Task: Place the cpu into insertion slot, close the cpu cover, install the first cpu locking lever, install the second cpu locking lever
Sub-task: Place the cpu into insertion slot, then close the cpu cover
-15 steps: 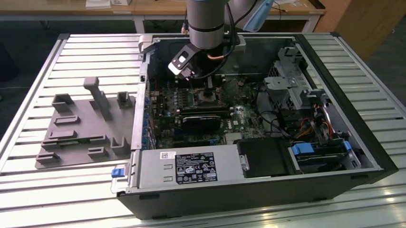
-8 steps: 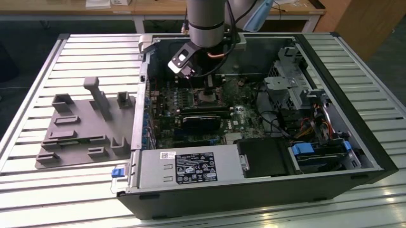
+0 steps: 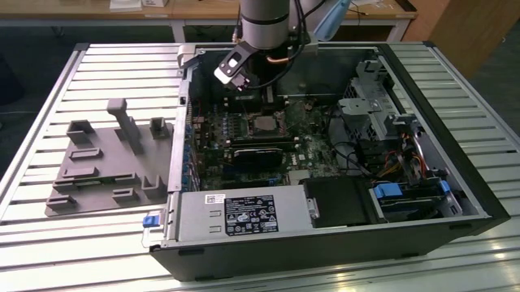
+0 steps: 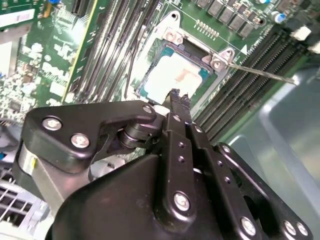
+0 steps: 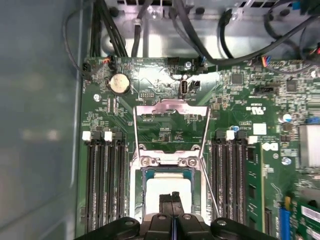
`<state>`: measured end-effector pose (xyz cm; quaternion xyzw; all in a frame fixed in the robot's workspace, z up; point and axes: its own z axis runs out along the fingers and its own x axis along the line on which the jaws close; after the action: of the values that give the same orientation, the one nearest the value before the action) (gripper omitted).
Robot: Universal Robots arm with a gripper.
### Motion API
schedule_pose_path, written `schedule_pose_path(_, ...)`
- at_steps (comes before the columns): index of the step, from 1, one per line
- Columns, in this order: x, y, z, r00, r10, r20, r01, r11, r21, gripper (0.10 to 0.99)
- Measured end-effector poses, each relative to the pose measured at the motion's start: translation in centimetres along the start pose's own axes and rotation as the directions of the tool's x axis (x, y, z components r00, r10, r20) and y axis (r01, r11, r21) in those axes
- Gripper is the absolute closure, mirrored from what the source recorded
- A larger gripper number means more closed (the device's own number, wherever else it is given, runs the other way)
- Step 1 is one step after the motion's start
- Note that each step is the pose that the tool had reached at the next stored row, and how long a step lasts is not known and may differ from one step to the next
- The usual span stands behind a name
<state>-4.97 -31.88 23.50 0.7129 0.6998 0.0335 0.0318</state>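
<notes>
The gripper (image 4: 176, 95) has its fingers pressed together, holding nothing, tips just over the cpu (image 5: 167, 186), which lies in the slot (image 5: 135, 195). Beyond it the cover (image 5: 170, 106) stands flipped open; memory slots (image 5: 105, 185) flank both sides. Print on the board (image 5: 240, 85) is too small to read.

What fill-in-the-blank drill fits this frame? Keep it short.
1. The chip lies in the socket of the ___ board.
2. The socket's cover is swung ___.
3. The fingertips of the tool are ___, poised over the chip.
Missing words: green; open; shut.
</notes>
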Motion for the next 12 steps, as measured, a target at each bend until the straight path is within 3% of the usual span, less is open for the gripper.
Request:
schedule_pose_path(6,0.00,0.18,-2.01,1.0000,0.000,0.0001,0.000,1.0000,-0.003,0.984)
schedule_pose_path(12,0.01,0.22,-2.35,1.0000,0.000,0.0001,0.000,1.0000,-0.004,0.984)
